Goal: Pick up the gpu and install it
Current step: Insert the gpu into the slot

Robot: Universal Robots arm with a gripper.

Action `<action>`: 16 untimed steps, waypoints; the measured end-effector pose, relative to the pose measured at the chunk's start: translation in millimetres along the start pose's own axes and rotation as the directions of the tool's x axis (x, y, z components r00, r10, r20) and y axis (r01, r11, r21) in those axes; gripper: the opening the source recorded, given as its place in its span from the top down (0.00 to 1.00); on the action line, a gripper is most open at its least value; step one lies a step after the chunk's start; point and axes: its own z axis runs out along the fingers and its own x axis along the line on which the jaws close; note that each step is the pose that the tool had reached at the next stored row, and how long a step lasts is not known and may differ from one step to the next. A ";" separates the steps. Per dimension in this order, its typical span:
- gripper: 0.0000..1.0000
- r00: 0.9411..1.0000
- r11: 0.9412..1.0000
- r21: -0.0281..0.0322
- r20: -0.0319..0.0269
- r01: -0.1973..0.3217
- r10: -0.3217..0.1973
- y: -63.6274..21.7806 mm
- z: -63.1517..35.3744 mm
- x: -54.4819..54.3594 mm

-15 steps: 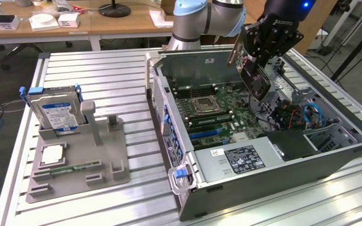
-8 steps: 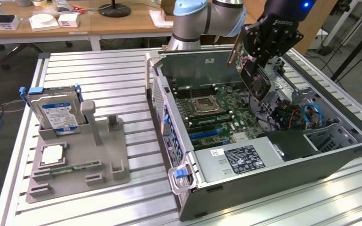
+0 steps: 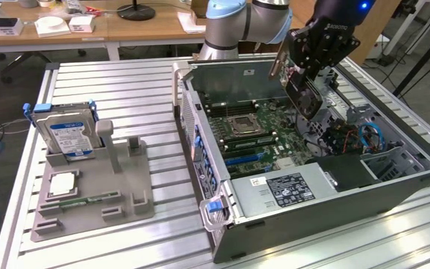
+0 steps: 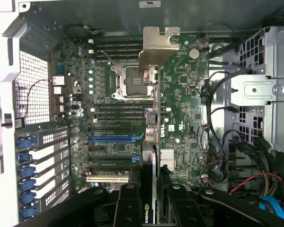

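My gripper is shut on the gpu, a thin dark card held edge-down and tilted over the open computer case. The card hangs above the motherboard, apart from it. In the wrist view the gpu runs edge-on away from the gripper, with its pale metal end bracket at the far end. Black fingers clamp it on both sides. Below it lie the motherboard's expansion slots, one of them blue.
A grey fixture on the slatted table holds a silver hard drive with blue rails and a small green memory stick. Drive cages and cables fill the case's right side. Blue slot latches line its rear wall.
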 end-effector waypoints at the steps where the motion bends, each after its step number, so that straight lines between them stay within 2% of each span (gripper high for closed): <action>1: 0.74 1.000 1.000 0.000 0.000 0.002 -0.002 0.0 0.0 0.0; 16: 0.74 0.999 0.999 0.002 -0.001 0.037 -0.037 0.0 0.0 0.0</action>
